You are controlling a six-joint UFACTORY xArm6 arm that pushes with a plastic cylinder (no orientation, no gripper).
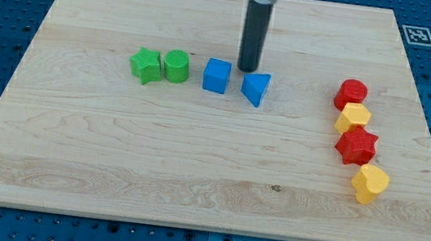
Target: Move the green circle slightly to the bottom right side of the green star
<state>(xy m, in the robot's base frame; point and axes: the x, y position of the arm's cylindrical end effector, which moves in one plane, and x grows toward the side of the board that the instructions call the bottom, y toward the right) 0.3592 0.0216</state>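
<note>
While idle, green circle (pixel 177 66) left of my tip (pixel 247 68)

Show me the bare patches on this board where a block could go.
Bare: everything below the green star, green circle, blue cube row, and the view's left edge. Crowded: my tip by the blue triangle; the red, yellow, red, yellow column right.

The wooden board (pixel 70 160) carries green star (pixel 146 65), green circle (pixel 176 65), two blue blocks (pixel 216 76), and red and yellow blocks (pixel 356 146).
</note>
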